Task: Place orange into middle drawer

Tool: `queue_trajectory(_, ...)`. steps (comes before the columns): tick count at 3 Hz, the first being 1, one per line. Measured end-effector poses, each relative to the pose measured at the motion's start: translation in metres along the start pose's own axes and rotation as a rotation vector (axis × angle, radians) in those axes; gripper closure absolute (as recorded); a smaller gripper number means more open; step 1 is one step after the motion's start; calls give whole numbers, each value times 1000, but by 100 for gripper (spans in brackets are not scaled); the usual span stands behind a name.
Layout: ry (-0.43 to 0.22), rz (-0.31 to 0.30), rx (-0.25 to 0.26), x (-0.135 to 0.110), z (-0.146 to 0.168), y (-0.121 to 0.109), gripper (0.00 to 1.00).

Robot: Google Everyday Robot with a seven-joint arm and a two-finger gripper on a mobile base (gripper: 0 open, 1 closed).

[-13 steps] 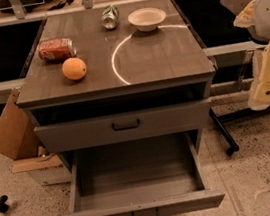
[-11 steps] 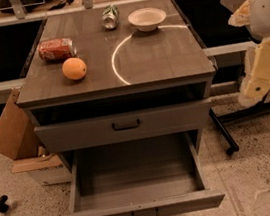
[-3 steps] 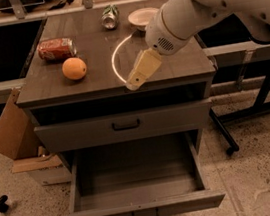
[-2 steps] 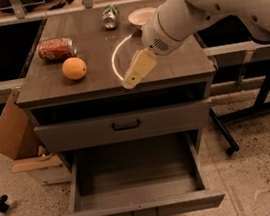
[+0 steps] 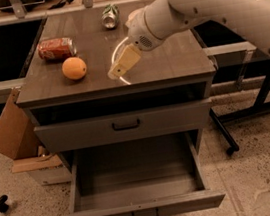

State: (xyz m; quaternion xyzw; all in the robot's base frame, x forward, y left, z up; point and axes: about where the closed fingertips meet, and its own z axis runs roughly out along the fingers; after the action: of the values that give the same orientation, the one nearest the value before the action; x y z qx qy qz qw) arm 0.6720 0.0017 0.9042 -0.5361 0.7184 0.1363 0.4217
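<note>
The orange [image 5: 74, 68] sits on the left part of the grey cabinet top [image 5: 169, 64], just in front of a red soda can lying on its side. The middle drawer [image 5: 137, 190] is pulled out below, its grey inside bare. My gripper [image 5: 118, 69] hangs over the cabinet top, a little to the right of the orange and apart from it. It holds nothing that I can see.
A red soda can [image 5: 56, 48] lies at the back left of the top. A green can [image 5: 109, 16] lies at the back centre. The upper drawer [image 5: 126, 125] is shut. A cardboard box [image 5: 12, 133] stands left of the cabinet. A black stand leg [image 5: 237, 115] is on the right.
My arm has swung in from the right edge of view and over the cabinet top. The gripper keeps moving left toward the orange. The white bowl is now hidden behind the arm.
</note>
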Motion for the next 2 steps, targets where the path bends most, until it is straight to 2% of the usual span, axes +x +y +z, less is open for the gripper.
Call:
queue_trajectory(1, -65, -6, -44, -14, 27, -2, 0)
queue_trajectory(2, -111, -8, -67, -28, 48, -3, 0)
